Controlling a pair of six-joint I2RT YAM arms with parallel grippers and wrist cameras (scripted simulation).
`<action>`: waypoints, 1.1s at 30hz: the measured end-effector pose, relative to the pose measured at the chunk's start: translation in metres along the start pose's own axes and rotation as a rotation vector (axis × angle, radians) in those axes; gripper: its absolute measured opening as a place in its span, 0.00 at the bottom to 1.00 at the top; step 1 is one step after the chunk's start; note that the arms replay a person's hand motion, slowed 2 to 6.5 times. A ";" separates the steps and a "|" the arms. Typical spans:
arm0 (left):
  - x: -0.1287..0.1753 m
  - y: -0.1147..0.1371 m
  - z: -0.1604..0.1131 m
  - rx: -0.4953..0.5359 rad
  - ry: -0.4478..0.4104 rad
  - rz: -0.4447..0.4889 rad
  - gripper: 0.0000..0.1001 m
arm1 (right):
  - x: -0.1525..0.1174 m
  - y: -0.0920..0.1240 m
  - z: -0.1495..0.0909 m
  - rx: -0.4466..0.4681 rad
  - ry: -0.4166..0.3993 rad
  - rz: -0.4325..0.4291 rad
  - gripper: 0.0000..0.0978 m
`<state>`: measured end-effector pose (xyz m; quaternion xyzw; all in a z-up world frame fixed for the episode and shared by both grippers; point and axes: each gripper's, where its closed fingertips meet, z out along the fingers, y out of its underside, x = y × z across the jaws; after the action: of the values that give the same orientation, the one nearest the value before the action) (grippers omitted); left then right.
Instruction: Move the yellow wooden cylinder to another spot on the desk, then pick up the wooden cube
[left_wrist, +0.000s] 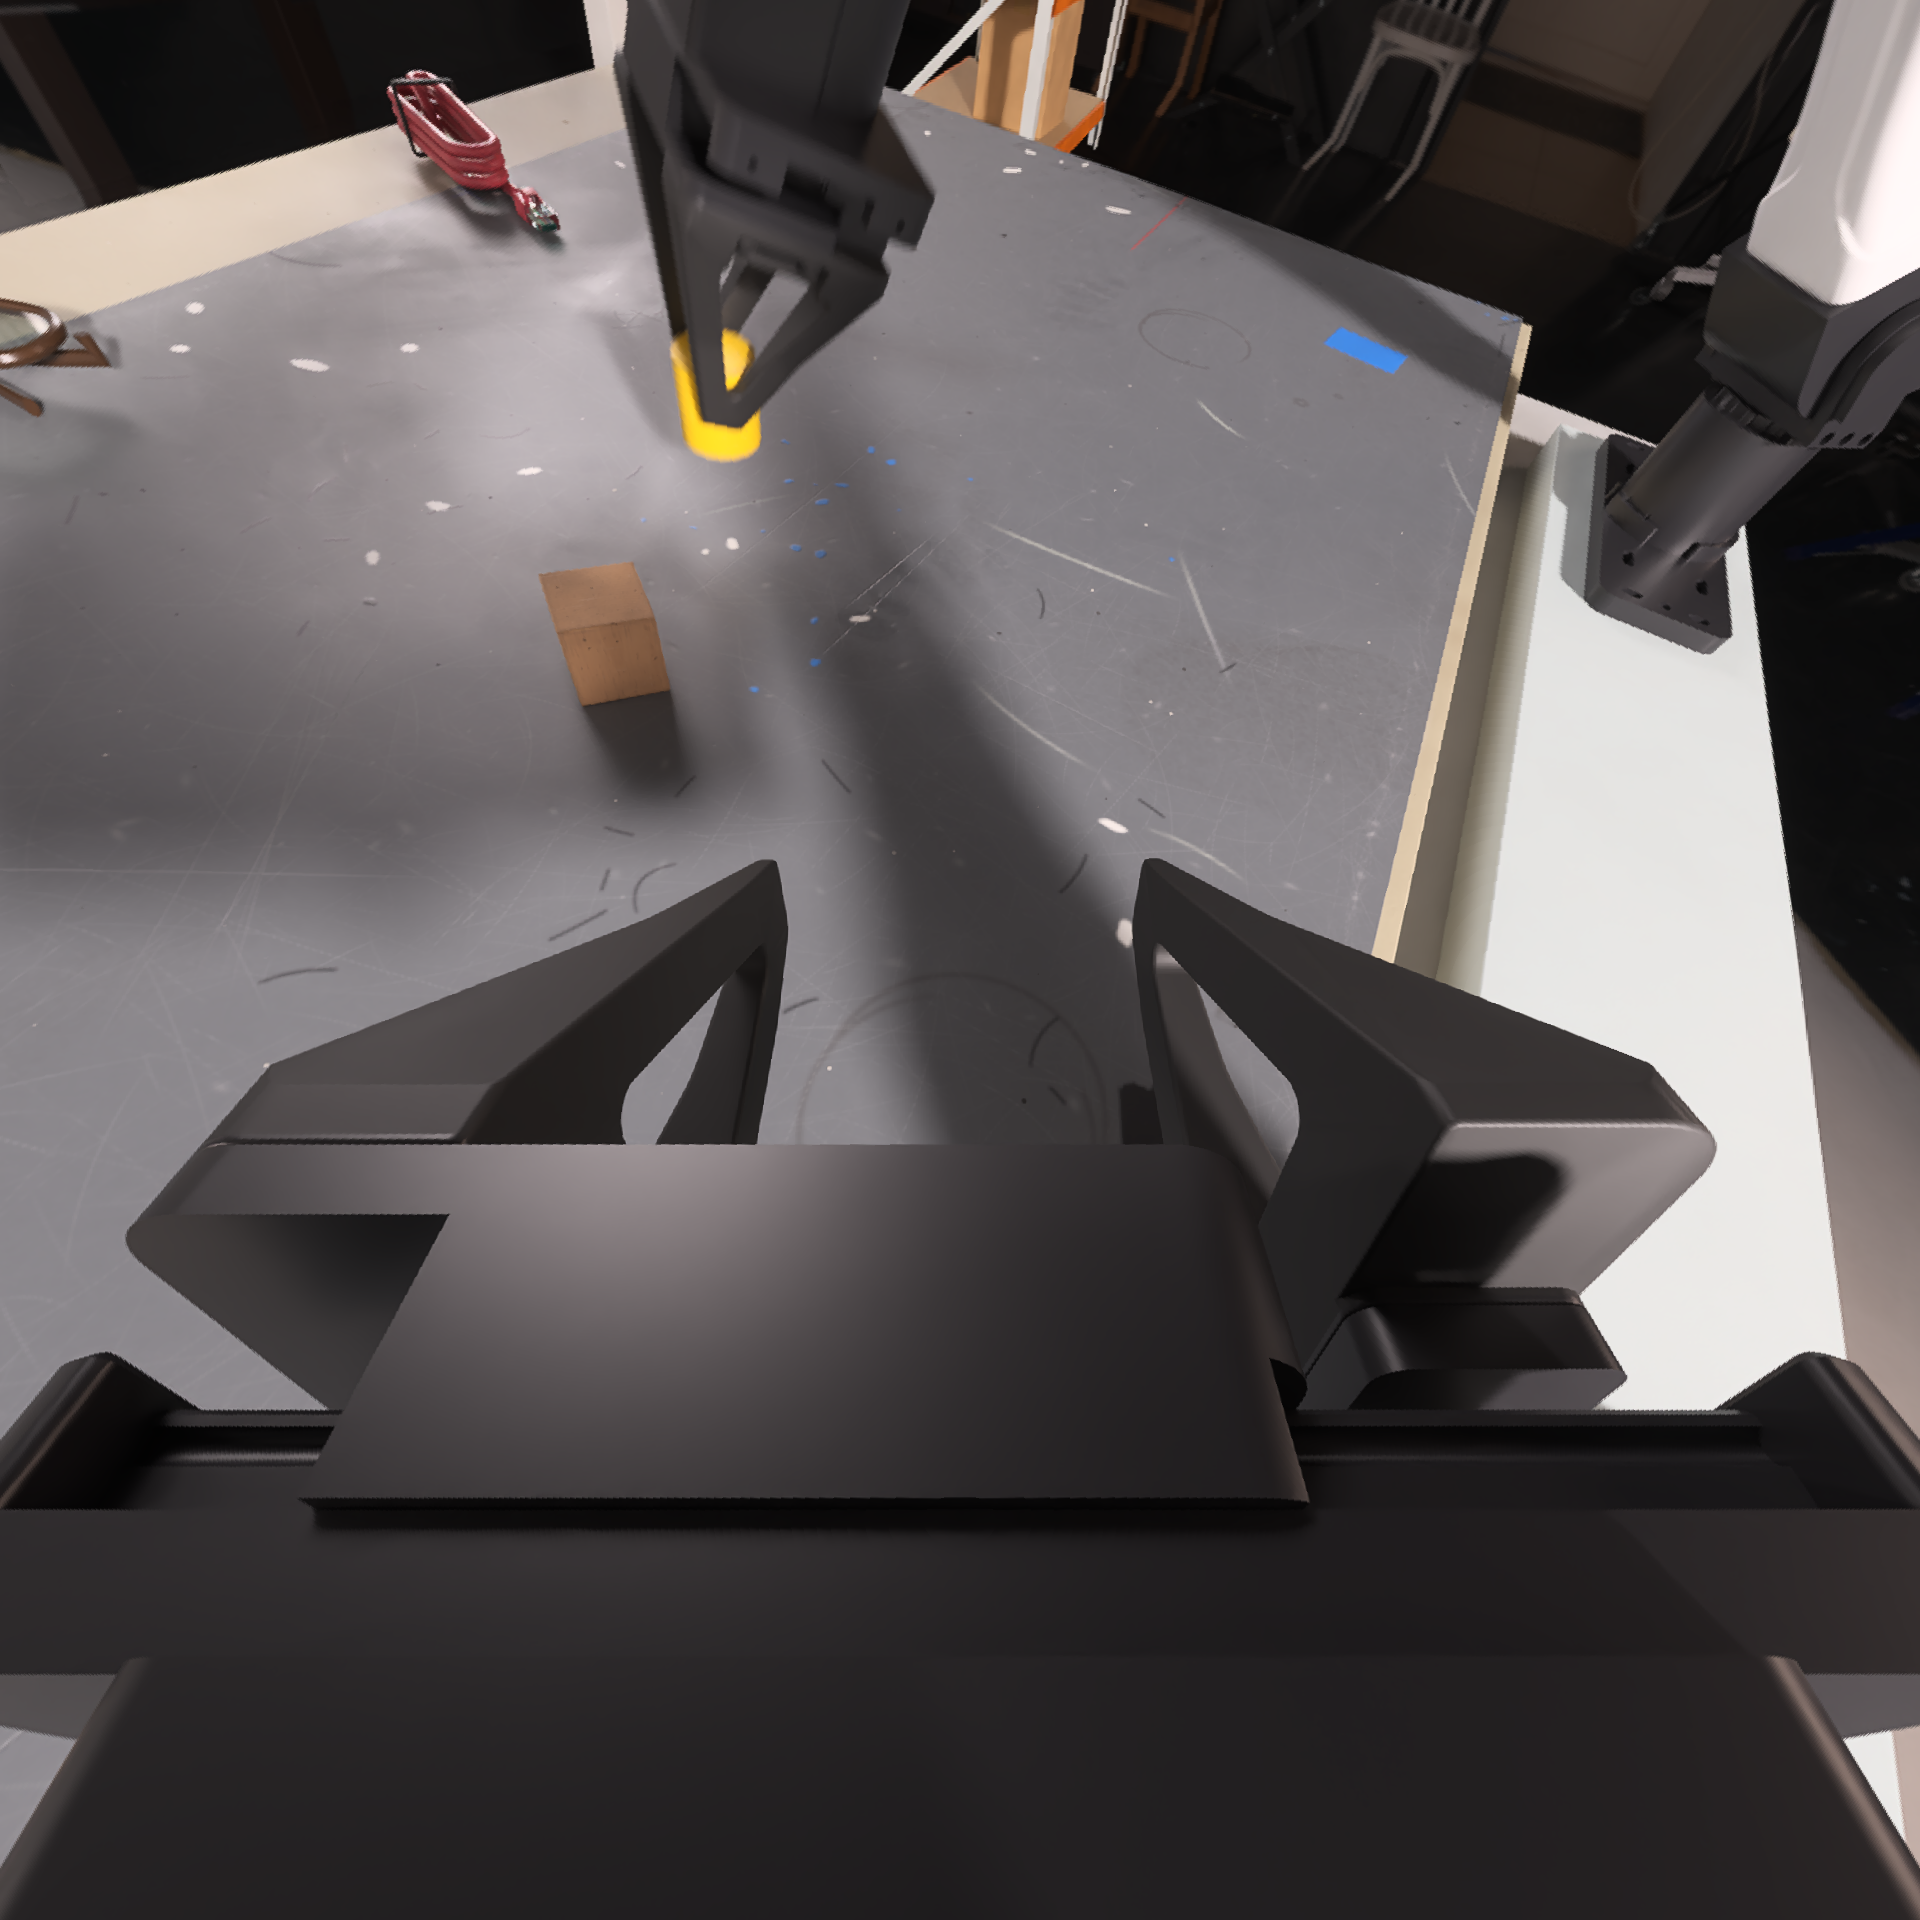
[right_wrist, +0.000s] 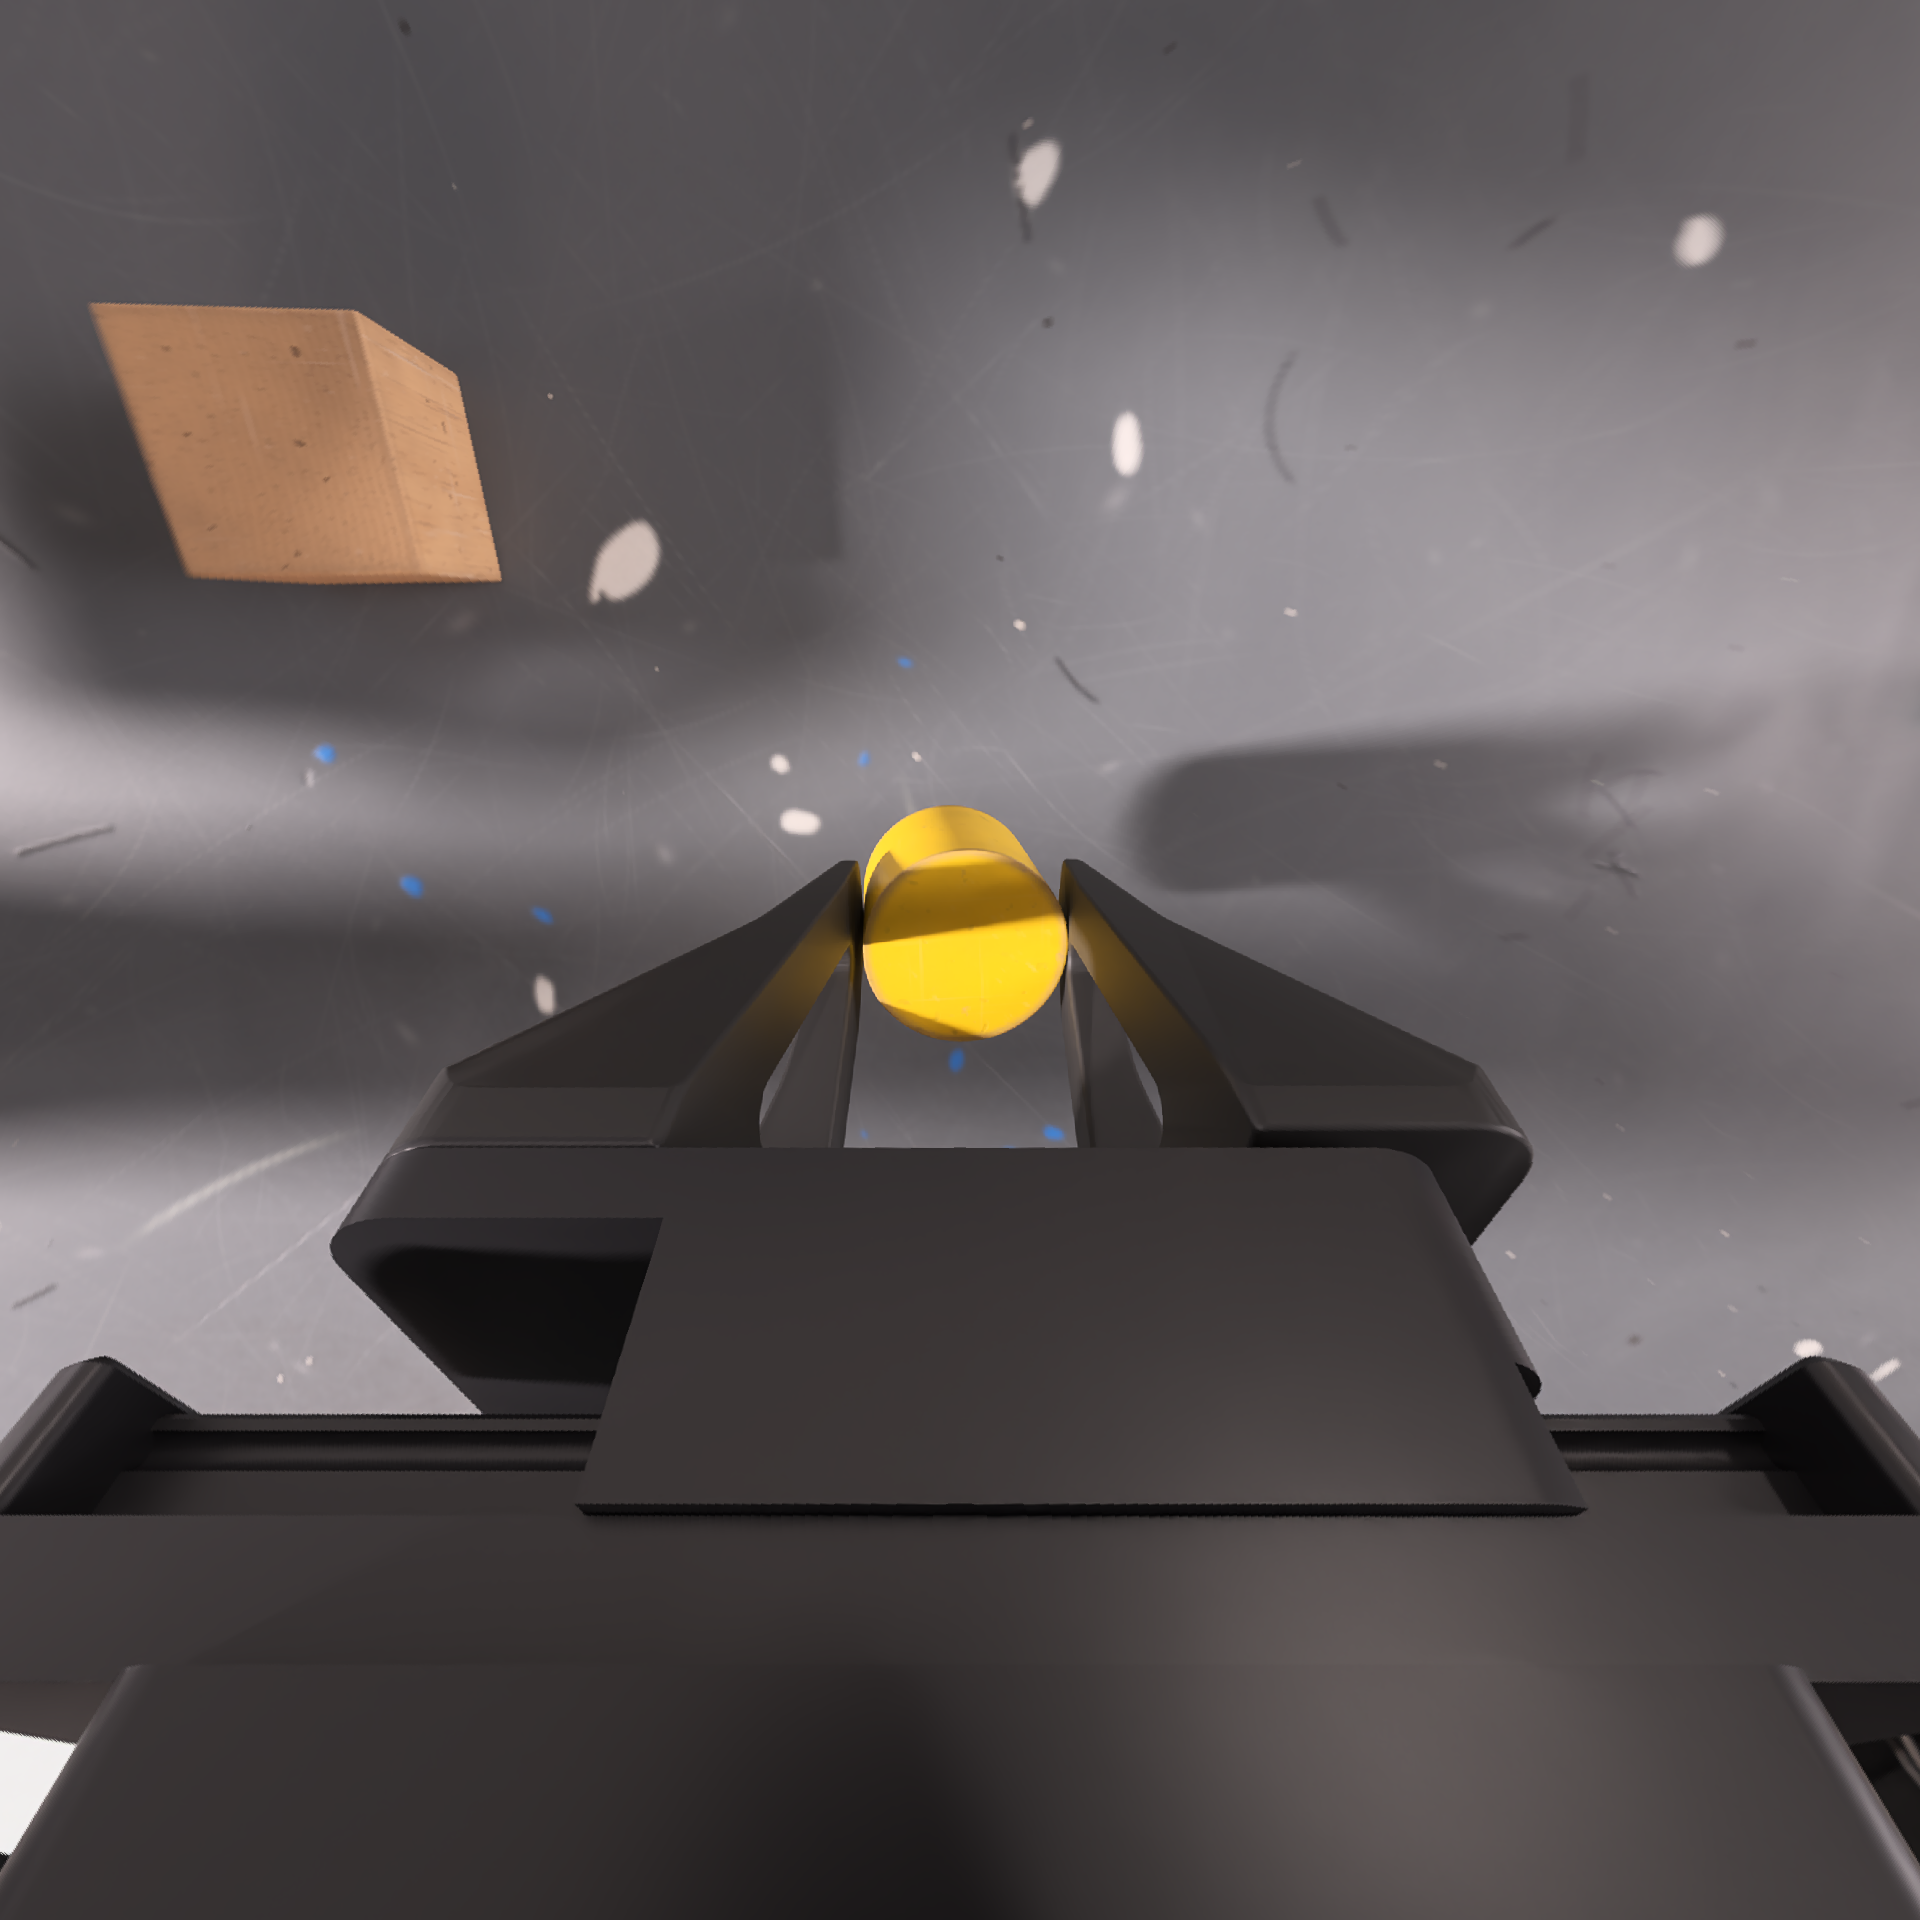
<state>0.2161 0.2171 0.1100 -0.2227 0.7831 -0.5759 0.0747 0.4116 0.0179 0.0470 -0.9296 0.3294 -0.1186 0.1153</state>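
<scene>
The yellow wooden cylinder stands upright between my right gripper's fingertips, which are shut on its sides. In the left wrist view the right gripper points straight down over the cylinder at the far middle of the grey desk; whether its base touches the desk I cannot tell. The wooden cube sits on the desk a little nearer and to the left of the cylinder; it also shows at the upper left of the right wrist view. My left gripper is open and empty above the near desk.
A red coiled cable lies at the far left of the desk. A brown object sits at the left edge. A blue tape patch marks the far right. The right arm's base stands beyond the desk's right edge.
</scene>
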 end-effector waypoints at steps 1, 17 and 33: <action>0.000 0.001 -0.001 -0.001 -0.005 0.000 0.57 | 0.003 0.000 -0.009 0.017 0.006 0.003 0.32; 0.001 0.005 -0.012 0.026 -0.046 -0.031 0.57 | 0.150 0.091 -0.148 0.099 0.315 0.376 0.32; 0.007 0.002 -0.001 0.025 -0.026 -0.030 0.57 | 0.192 0.222 -0.067 -0.148 0.271 0.628 0.32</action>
<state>0.2087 0.2158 0.1094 -0.2409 0.7713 -0.5838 0.0791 0.4073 -0.2821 0.0729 -0.7644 0.6195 -0.1754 0.0334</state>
